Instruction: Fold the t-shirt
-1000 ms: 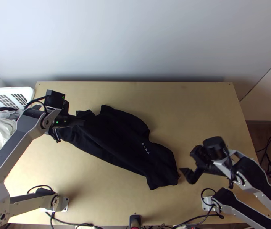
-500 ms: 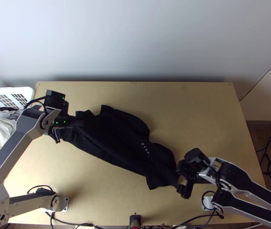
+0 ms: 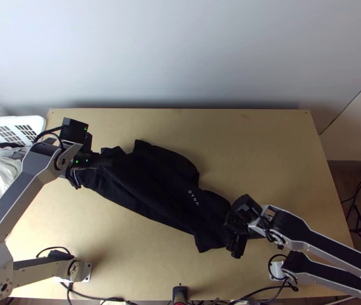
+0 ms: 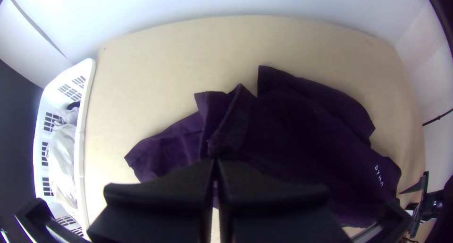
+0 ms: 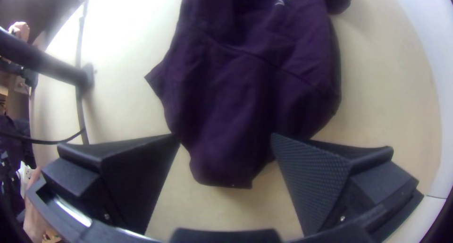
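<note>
Lying across table (image 3: 262, 152), top view: shirt (image 3: 155, 178), rumpled, slanting from far left to near right.
Left gripper (image 3: 105, 163), top view: at shirt's left part.
Right gripper (image 3: 233, 236), top view: at shirt's near right end.
Left gripper (image 4: 215, 161), left wrist view: closed, pinching a raised fold of shirt.
Right gripper (image 5: 225, 135), right wrist view: fingers wide apart, shirt's end between them.
</note>
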`<state>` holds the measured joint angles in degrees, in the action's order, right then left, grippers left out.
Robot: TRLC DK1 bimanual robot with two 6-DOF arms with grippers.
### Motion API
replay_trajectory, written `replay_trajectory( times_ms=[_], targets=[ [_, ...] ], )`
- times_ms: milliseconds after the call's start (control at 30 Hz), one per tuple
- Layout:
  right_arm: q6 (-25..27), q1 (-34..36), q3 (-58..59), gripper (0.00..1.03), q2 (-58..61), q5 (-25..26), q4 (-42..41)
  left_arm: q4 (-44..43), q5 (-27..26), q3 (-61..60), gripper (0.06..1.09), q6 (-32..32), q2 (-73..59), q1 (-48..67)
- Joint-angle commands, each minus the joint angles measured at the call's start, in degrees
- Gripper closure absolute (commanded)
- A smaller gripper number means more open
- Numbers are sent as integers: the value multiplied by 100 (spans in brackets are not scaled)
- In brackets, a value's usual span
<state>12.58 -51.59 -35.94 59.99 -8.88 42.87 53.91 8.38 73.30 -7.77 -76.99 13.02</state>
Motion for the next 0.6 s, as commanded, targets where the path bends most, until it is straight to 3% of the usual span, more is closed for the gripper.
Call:
replay_trajectory(
  times_ms=[0, 167, 300, 567],
  targets=[
    [17, 176, 44, 18, 417, 1, -253, -3, 6, 88, 105, 4, -44, -1],
    [-1, 255, 8, 58, 496, -8, -350, 5, 6, 123, 105, 30, -44, 26],
    [-10, 299, -159, 100, 514, -8, -367, 93, 6, 229, 105, 30, 0, 17],
    [122, 818, -1125, 100, 479, -8, 142, 296, 6, 756, 105, 118, 141, -124]
  ],
)
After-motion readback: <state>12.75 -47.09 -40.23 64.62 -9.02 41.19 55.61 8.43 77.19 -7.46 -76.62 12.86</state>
